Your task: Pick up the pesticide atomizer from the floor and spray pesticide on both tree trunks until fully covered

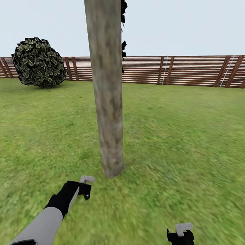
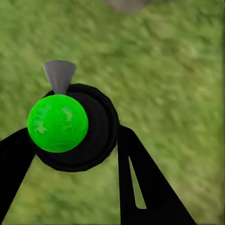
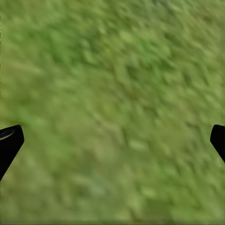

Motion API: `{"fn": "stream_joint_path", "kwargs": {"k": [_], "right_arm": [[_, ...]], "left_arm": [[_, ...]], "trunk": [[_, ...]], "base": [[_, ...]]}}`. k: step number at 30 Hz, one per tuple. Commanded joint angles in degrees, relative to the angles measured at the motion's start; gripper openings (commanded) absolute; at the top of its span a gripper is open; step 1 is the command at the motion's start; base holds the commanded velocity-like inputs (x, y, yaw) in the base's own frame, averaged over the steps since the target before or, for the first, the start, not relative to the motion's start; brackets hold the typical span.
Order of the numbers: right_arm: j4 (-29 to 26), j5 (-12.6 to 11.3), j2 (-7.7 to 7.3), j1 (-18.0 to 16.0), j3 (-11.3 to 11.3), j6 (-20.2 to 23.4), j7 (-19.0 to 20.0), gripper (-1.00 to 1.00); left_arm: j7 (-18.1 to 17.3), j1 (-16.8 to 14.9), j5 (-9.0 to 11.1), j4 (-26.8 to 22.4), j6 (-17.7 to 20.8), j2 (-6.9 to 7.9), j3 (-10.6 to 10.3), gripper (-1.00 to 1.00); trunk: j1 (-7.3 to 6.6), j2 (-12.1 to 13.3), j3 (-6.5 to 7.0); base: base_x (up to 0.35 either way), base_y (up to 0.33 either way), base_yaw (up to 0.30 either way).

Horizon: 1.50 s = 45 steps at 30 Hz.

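Right gripper [image 1: 180,234]: lowest in the head view, at the robot's right, only its top showing above the frame edge. In the right wrist view the two black fingertips [image 3: 9,143] sat at opposite edges with bare grass between them, spread wide and holding nothing.

Left gripper [image 1: 83,189]: ahead of the right one, at the end of the grey-sleeved left arm [image 1: 47,221], reaching toward the foot of the trunk. In the left wrist view the black fingers [image 2: 140,183] sat on either side of the atomizer, closed against its body.

Pesticide atomizer [image 2: 75,126]: held in the left gripper; seen from above as a round black body with a bright green ball on top and a grey cone-shaped nozzle [image 2: 59,75] pointing out over the grass. In the head view only a pale grey piece showed at the gripper.

Tree trunk [image 1: 107,102]: just beyond the left gripper, near but not touching; straight, mottled grey-brown, rising out of the top of the frame.

Lawn [image 1: 177,143]: green grass all round the trunk, running back to the fence.

Bush [image 1: 39,63]: round, dark-leaved, far left, standing near the fence.

Fence [image 1: 190,71]: brown horizontal slats across the back of the garden, pale sky above.
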Motion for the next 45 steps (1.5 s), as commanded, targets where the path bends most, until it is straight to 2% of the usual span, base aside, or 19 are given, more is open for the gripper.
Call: {"fn": "stream_joint_path", "kwargs": {"k": [1, 5, 6, 18, 22, 24, 28, 30, 31, 32, 33, 35, 36, 39, 40, 41, 43, 45], "right_arm": [[0.02, -0.45, -0.05, -0.05, 0.48, -0.15, -0.14, 1.0], [0.02, -0.45, -0.13, -0.05, 0.51, -0.15, -0.11, 1.0], [0.04, -0.31, 0.45, -0.06, 0.6, 0.02, -0.28, 1.0], [0.1, -0.33, 0.48, -0.03, 0.6, 0.02, -0.28, 1.0], [0.11, -0.33, 0.48, -0.05, 0.6, 0.02, -0.28, 1.0], [0.09, -0.3, 0.48, -0.06, 0.6, 0.02, -0.28, 1.0], [0.08, -0.31, 0.42, -0.03, 0.6, 0.02, -0.23, 1.0], [0.08, -0.29, 0.37, -0.05, 0.6, 0.02, -0.21, 1.0], [0.1, -0.28, 0.34, -0.04, 0.6, 0.02, -0.2, 1.0], [0.1, -0.28, 0.32, -0.02, 0.6, 0.02, -0.2, 1.0], [0.11, -0.28, 0.34, -0.03, 0.6, 0.02, -0.19, 1.0], [0.1, -0.28, 0.33, -0.04, 0.6, 0.02, -0.19, 1.0], [0.09, -0.28, 0.31, -0.04, 0.6, 0.02, -0.19, 1.0], [0.11, -0.28, 0.3, -0.05, 0.6, 0.02, -0.19, 1.0], [0.11, -0.28, 0.3, -0.06, 0.6, 0.02, -0.19, 1.0], [0.11, -0.28, 0.3, -0.05, 0.6, 0.02, -0.19, 1.0], [0.11, -0.28, 0.3, -0.03, 0.6, 0.02, -0.19, 1.0], [0.1, -0.28, 0.3, -0.04, 0.6, 0.02, -0.19, 1.0]], "left_arm": [[-0.52, -0.78, -0.63, -0.09, 0.53, -0.1, 0.48, -1.0], [-0.53, -1.8, -0.67, -0.09, 1.91, -0.07, 0.38, -1.0], [-0.45, -1.87, -0.62, -0.18, 2.14, -0.14, 0.54, -1.0], [-0.53, -2.22, -0.62, -0.36, 2.16, -0.15, 0.37, -1.0], [-0.53, -2.19, -0.62, -5.04, 2.57, -0.2, 0.4, -1.0], [-0.53, -2.33, -0.62, -6.74, 4.84, -0.26, 0.33, -1.0], [-0.62, -3.81, -0.68, -9.33, 8.29, -1.88, 0.2, -1.0], [-0.65, -4.19, -0.7, -9.5, 9.25, -1.54, 0.2, -1.0], [-0.69, -4.29, -0.68, -9.55, 9.57, -0.86, 0.39, -1.0], [-0.71, -4.3, -0.65, -9.57, 9.67, 0.1, 0.46, -1.0], [-1.31, -4.13, -0.66, -9.5, 9.75, 1.88, 0.27, -1.0], [-3.57, -4.21, -0.86, -9.44, 9.83, 2.17, 0.07, -1.0], [-5.67, -4.45, -0.96, -9.53, 9.86, 1.84, -0.36, -1.0], [-6.63, -5.59, -1.0, -9.59, 10.84, 0.92, -1.57, -1.0], [-6.79, -6.28, -1.03, -9.63, 12.32, 0.85, -1.84, -1.0], [-6.95, -7.05, -1.05, -9.8, 14.76, 1.14, -2.19, -1.0], [-7.55, -7.99, -1.07, -10.37, 16.5, 1.94, -2.44, -1.0], [-9.06, -8.56, -1.14, -10.72, 17.07, 3.93, -2.51, -1.0]], "trunk": [[-0.01, -0.02, -0.05], [-0.01, -0.02, -0.05], [-0.01, -0.02, -0.05], [-0.01, -0.02, -0.05], [-0.01, -0.02, -0.05], [-0.01, -0.02, -0.05], [-0.01, -0.02, -0.05], [-0.01, -0.02, -0.05], [-0.01, -0.02, -0.05], [-0.01, -0.02, -0.05], [-0.01, -0.02, -0.05], [-0.01, -0.02, -0.05], [-0.01, -0.02, -0.05], [-0.01, -0.02, -0.05], [-0.01, -0.02, -0.05], [-0.01, -0.02, -0.05], [-0.01, -0.02, -0.05], [-0.01, -0.02, -0.05]], "base": [[0.0, 0.0, 0.0], [0.0, 0.0, 0.0], [0.0, 0.0, -0.24], [-0.055, 0.0, -0.261], [-0.226, 0.0, -0.264], [-0.039, 0.0, -0.237], [-0.005, 0.0, -0.043], [0.0, 0.0, -0.004], [0.0, 0.0, -0.001], [0.0, 0.0, 0.0], [0.0, 0.0, 0.0], [0.0, 0.0, 0.0], [0.0, 0.0, 0.0], [0.0, 0.0, 0.0], [0.0, 0.0, 0.0], [0.0, 0.0, 0.0], [0.0, 0.0, 0.0], [0.0, 0.0, 0.0]]}}
